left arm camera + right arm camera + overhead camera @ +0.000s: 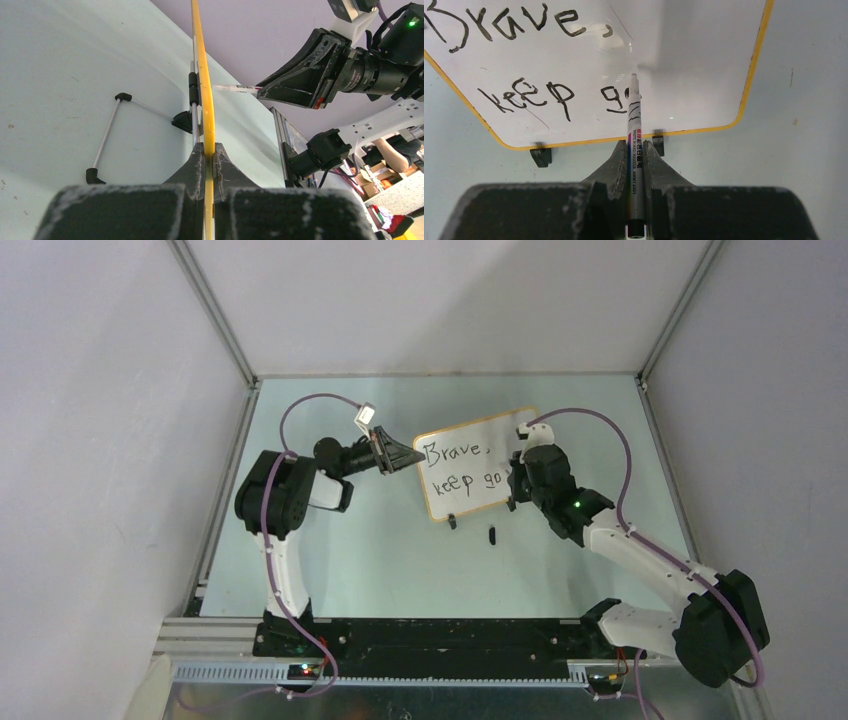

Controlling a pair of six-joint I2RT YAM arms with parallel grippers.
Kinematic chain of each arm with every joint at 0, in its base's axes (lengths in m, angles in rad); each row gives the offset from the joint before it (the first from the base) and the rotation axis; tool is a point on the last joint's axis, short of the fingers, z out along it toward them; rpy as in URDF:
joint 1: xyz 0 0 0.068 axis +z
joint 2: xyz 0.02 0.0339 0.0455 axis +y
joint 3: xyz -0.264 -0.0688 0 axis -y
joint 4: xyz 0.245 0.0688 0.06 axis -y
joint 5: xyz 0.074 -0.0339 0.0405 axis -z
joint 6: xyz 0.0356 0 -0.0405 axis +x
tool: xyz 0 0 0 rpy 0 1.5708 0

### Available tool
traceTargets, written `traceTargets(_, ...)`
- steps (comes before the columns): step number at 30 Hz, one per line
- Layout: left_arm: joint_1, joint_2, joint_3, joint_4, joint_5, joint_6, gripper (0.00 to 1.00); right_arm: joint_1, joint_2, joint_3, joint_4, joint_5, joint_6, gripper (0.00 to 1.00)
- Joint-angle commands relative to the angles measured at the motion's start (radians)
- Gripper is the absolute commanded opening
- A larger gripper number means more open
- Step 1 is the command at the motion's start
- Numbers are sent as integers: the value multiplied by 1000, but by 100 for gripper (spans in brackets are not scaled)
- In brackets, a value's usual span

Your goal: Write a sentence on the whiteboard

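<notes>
The whiteboard (pixel 470 465) stands upright on two black clip feet in mid-table, its yellow-orange frame (pixel 206 100) seen edge-on in the left wrist view. My left gripper (pixel 408 455) is shut on the board's left edge (pixel 209 155). The sentence (pixel 514 50) reads "Brave," over "keep go" in black marker. My right gripper (pixel 635 147) is shut on a white board marker (pixel 634 130), whose tip sits at the board just right of the "o". In the top view the right gripper (pixel 515 475) is at the board's right side.
A small black marker cap (pixel 492 534) lies on the pale green table in front of the board. A wire stand with black ends (pixel 107 135) props the board from behind. Aluminium frame rails (pixel 215 505) edge the table.
</notes>
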Motion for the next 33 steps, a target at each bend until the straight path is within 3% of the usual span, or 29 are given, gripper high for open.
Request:
traceTargets(1, -12, -27, -15, 32, 73, 23, 0, -13, 4, 21, 50, 18, -12, 0)
traceTargets(33, -12, -28, -15, 32, 72, 23, 0, -40, 65, 45, 64, -7, -3, 0)
